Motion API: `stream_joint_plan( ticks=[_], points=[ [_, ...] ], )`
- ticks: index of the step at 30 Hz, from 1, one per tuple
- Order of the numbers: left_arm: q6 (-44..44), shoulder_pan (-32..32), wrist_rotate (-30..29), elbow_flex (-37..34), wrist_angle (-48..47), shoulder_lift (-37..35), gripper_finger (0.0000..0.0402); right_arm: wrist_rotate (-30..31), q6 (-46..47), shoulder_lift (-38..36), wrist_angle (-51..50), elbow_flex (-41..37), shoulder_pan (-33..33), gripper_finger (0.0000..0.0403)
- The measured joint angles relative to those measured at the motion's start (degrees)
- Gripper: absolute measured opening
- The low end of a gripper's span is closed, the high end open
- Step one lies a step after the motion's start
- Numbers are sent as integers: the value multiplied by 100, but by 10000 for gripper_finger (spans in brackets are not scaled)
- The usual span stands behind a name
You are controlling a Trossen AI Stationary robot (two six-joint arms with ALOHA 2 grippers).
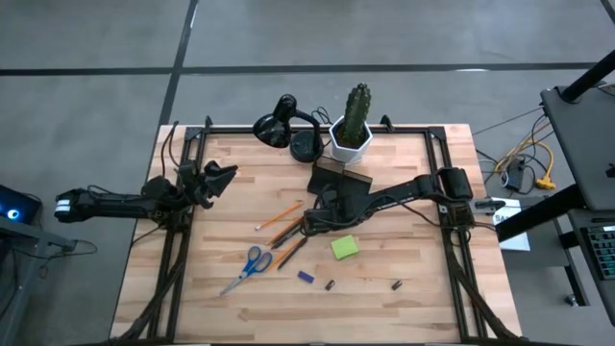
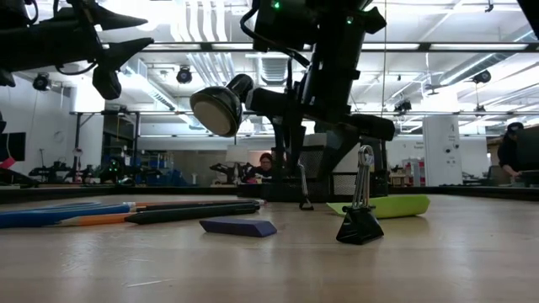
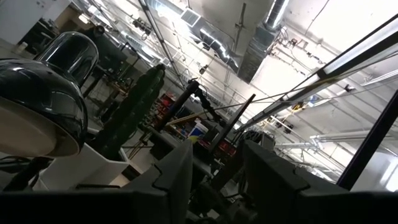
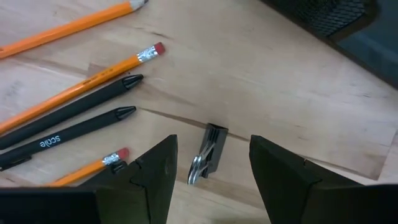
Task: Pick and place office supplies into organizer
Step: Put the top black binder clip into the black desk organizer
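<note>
While right hand (image 4: 211, 180) gapes above small dark binder clip (image 4: 208, 160), orange pencils (image 4: 81, 84) lie beside.

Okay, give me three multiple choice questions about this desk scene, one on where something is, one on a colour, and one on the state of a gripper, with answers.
1. Where does the cactus stand?
A. back edge of the table, beside the desk lamp
B. front edge
C. inside the organizer

2. What colour is the sticky-note pad?
A. red
B. lime green
C. white

3. How is the right gripper?
A. shut on a pencil
B. out of view
C. open above a binder clip

Answers: 1 A, the high view shows its white pot there. 2 B, seen from above. 3 C, the right wrist view shows the clip between spread fingers.
</note>
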Motion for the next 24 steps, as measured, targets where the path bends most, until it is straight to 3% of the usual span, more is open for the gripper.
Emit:
stream_joint_plan(
  ticks=[10, 24],
  points=[
    [0, 0, 4, 0, 0, -4, 128, 0, 9, 0, 9, -25, 0, 183],
    [0, 0, 4, 0, 2, -6, 128, -109, -24, 0, 49, -31, -2, 108]
  ],
)
